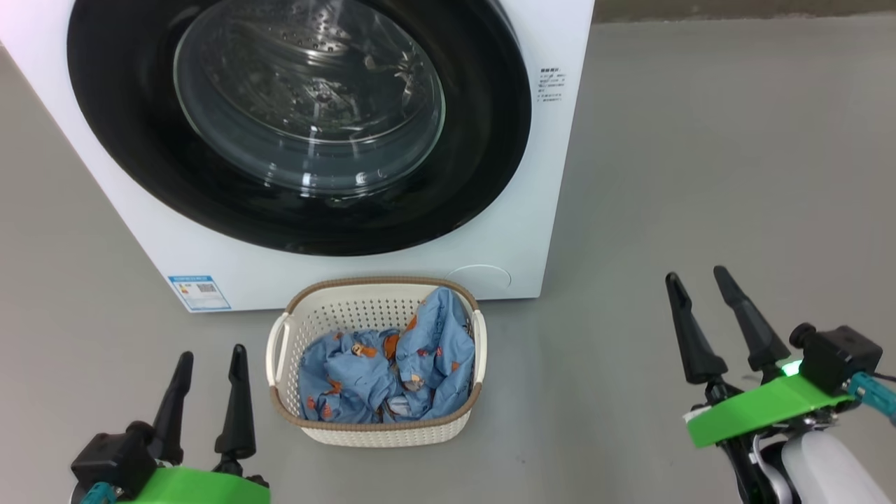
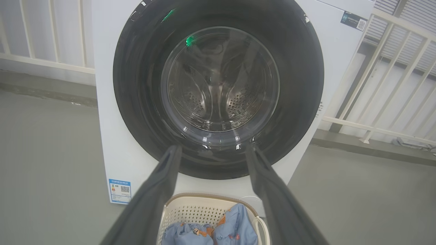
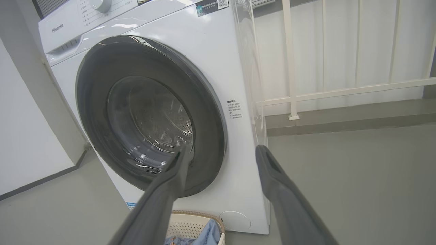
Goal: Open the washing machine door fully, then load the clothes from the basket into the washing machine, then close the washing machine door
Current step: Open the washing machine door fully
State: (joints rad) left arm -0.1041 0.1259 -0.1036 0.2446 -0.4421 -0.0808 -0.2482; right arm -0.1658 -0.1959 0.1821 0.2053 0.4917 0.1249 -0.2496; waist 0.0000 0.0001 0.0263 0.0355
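Fingers [image 1: 236, 406] are being held apart on left gripper [image 1: 212, 353], lower left, and right gripper [image 1: 696, 273], lower right, nothing gripped. The clothes [image 1: 392, 364] are being held in basket [image 1: 378, 434], bottom centre, just before washing machine [image 1: 490, 238]; washing machine door [image 1: 126, 140] shut, upper left.

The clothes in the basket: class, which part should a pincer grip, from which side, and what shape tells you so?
Probably the raised fold of the clothes, at the far right corner of the basket. Come down from above: the top is open, the walls block the sides, and that peak stands highest, so it can be pinched across.
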